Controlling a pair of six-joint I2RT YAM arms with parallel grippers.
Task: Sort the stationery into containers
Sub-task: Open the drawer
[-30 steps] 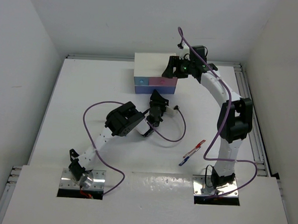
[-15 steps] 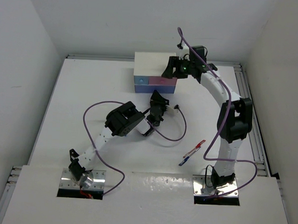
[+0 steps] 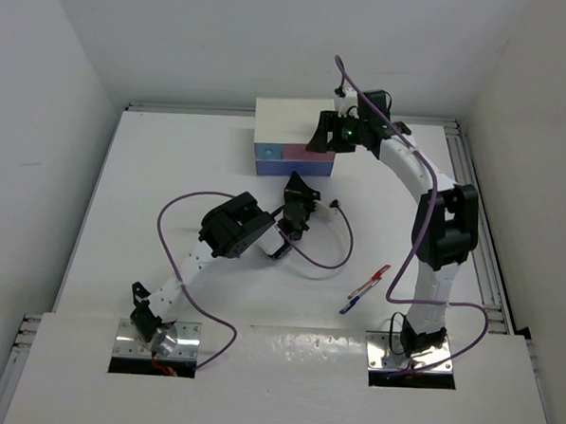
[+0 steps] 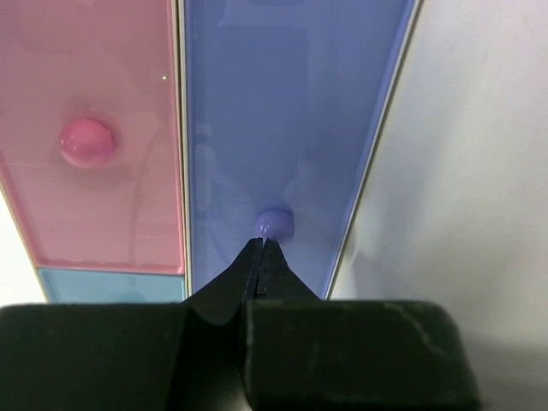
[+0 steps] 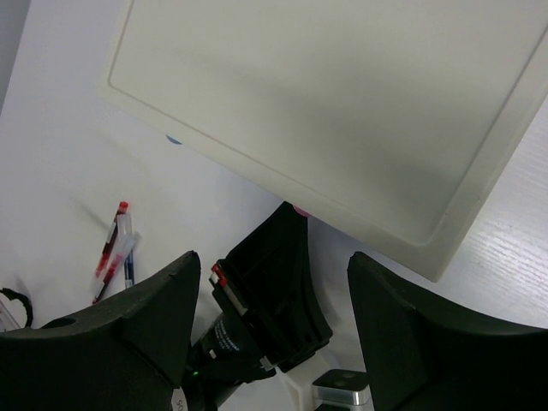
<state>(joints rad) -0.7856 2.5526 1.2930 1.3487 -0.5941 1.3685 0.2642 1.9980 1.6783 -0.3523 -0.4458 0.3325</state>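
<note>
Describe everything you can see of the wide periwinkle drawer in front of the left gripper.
The periwinkle drawer is the wide bottom one of the white cabinet. Its front is glossy, slightly translucent plastic with one small round knob of the same colour. It looks shut, flush with the pink drawer above, its lower edge near the table. The left gripper, shut, has its tips right at the knob; whether they pinch it I cannot tell.

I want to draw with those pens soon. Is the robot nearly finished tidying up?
Not yet. The cabinet drawers look shut, so what's inside is hidden. In hand: the left gripper, shut, points at the purple-blue drawer and its knob; the right gripper hangs open above the cabinet. Left: the red and blue pens lie on the table.
</note>
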